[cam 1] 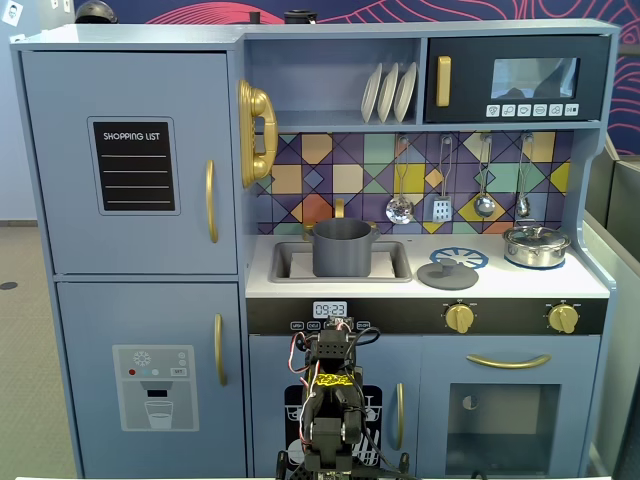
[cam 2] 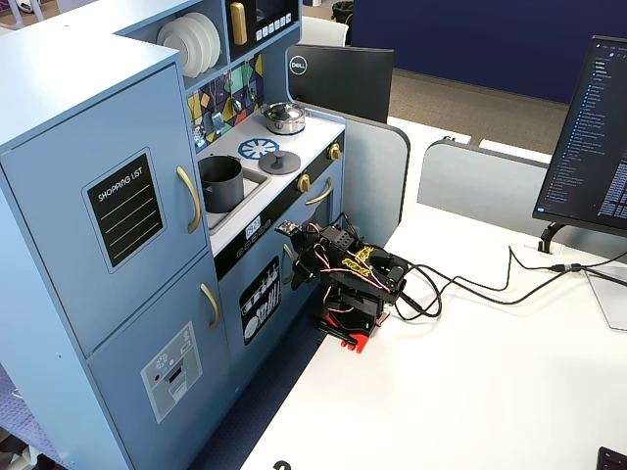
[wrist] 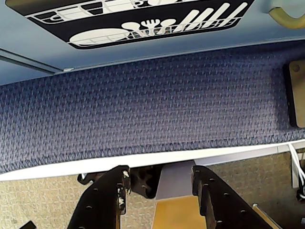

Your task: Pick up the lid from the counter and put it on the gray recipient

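The dark-gray lid (cam 1: 447, 274) with a small knob lies flat on the counter, on the near edge of the blue burner; it also shows in another fixed view (cam 2: 279, 161). The gray recipient (cam 1: 342, 247) stands upright in the sink, left of the lid, uncovered (cam 2: 221, 182). My arm (cam 1: 330, 400) is folded low in front of the toy kitchen, well below the counter. In the wrist view my gripper (wrist: 159, 183) is open and empty, pointing down past the white table edge at blue carpet.
A shiny silver pot (cam 1: 536, 245) with its own lid stands on the right burner (cam 2: 284, 117). Utensils (cam 1: 400, 208) hang above the counter. The arm's base sits on the white table (cam 2: 470, 392) with cables; a monitor (cam 2: 598, 147) stands at the right.
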Available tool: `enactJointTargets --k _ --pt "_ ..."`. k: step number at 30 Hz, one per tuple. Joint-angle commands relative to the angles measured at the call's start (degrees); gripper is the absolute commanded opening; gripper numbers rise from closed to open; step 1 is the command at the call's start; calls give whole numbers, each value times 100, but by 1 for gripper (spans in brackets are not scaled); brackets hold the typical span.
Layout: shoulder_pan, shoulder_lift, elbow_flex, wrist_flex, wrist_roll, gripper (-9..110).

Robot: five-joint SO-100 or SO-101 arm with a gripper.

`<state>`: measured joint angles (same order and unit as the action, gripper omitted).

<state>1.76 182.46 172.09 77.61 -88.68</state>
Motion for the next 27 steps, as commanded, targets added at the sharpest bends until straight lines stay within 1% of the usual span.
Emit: enactJointTargets --k 1,10,13,16,18,20,22,24,27 --pt "308 -35 -9 1002 202 0" --pt "316 -35 -9 993 211 0" --pt "457 -88 -193 659 141 0" --pt "396 -1099 -1415 -272 264 0" --pt "343 -1995 -2672 -501 290 0" --pt "316 -2646 -3841 -448 246 0" --pt "352 -2979 -4667 -404 62 0" --pt "378 -3120 -5221 -316 -149 0" --pt "396 -3138 -5563 -229 -360 0"
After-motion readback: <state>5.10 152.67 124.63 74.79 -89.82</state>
